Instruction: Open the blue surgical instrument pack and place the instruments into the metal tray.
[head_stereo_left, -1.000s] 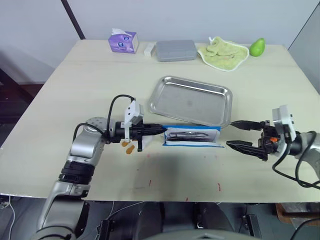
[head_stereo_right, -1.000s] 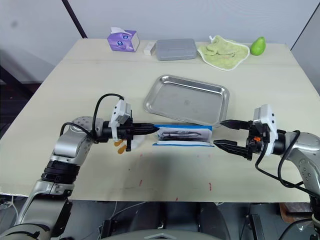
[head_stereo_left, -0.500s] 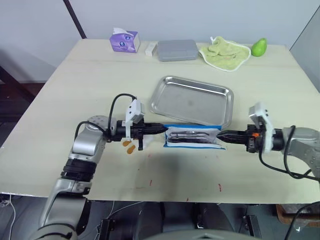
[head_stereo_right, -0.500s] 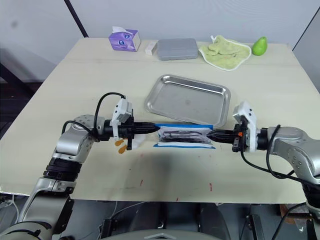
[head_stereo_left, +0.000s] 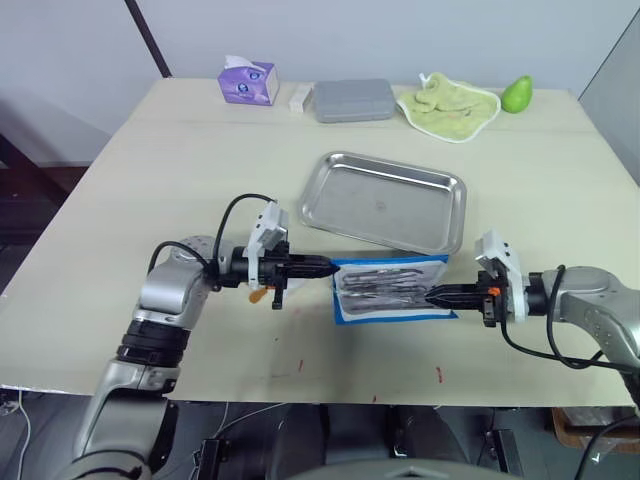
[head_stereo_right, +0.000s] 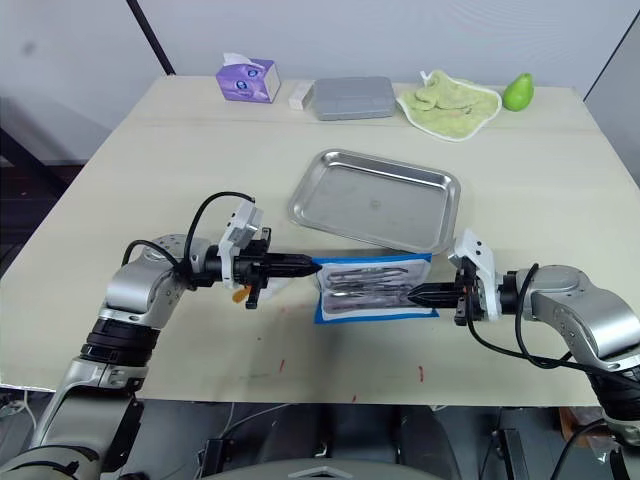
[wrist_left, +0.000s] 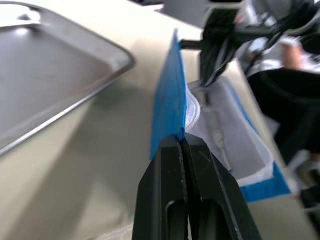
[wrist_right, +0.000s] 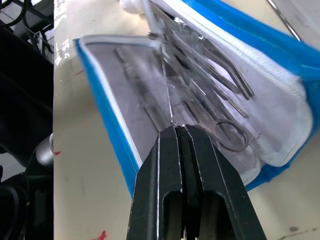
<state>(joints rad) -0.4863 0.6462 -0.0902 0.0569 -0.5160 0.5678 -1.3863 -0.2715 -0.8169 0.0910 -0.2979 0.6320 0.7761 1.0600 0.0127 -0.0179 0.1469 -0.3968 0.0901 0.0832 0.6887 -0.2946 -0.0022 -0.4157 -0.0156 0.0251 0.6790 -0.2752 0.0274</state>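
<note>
Left eye view: blue surgical instrument pack now lies spread open at 6 o'clock of the metal tray, wider than half a second ago. Left gripper is clamped on the blue cover edge. Right gripper has closed on the clear inner flap over the instruments. Tray empty; judged ready for first pick.

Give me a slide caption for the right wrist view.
Shut right gripper tugging clear film over steel instruments in the opened blue pack.
</note>
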